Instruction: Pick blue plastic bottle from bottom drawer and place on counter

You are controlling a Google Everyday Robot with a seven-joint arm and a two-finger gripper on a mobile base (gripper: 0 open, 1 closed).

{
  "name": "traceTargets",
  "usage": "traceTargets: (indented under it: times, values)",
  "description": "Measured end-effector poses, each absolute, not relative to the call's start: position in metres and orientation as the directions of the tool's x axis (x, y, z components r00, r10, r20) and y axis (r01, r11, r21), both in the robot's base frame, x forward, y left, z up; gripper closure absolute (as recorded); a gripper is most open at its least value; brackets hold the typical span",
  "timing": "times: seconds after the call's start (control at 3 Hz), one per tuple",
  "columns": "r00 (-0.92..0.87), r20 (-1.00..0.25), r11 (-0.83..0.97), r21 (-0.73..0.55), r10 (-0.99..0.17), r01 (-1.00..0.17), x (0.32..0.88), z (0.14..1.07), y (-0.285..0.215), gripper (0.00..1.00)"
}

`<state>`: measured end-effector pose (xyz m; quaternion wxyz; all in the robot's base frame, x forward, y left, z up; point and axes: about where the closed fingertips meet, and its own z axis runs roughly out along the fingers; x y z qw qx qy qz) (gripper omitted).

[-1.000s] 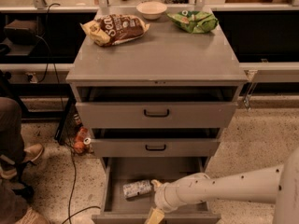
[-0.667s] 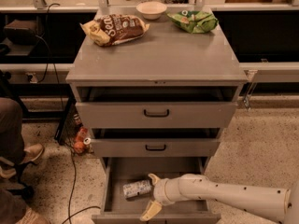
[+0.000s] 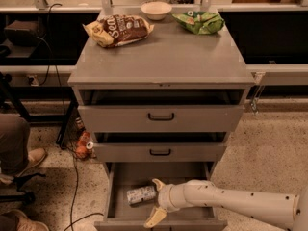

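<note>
The blue plastic bottle (image 3: 141, 195) lies on its side on the floor of the open bottom drawer (image 3: 110, 196), at the left of middle. My gripper (image 3: 155, 200) reaches into the drawer from the right on a white arm. It is open, with one pale fingertip (image 3: 156, 183) behind the bottle's right end and the other (image 3: 154, 218) near the drawer's front edge. The bottle's right end sits at the mouth of the gap, and I cannot tell whether a finger touches it. The grey counter (image 3: 163, 57) tops the cabinet.
A brown snack bag (image 3: 120, 30), a white bowl (image 3: 156, 9) and a green snack bag (image 3: 198, 22) lie at the counter's back. The two upper drawers (image 3: 160, 117) stand slightly open. A person's leg and shoe (image 3: 21, 155), cables and small orange items (image 3: 83, 146) are at the left.
My arm has slid a little left along the drawer, bringing the open gripper up to the bottle's right end. The bottle has not moved.
</note>
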<state>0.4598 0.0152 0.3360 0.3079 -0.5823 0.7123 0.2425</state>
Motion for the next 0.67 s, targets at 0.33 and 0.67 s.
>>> traceTargets:
  times: [0.33,0.67]
  values:
    - [-0.088,-0.741,0.189,-0.054,-0.666,-0.981,0.474,0.324,0.017,0.0]
    - [-0.024,-0.756,0.143,-0.093,-0.654,-0.985,0.501,0.285,0.022,0.0]
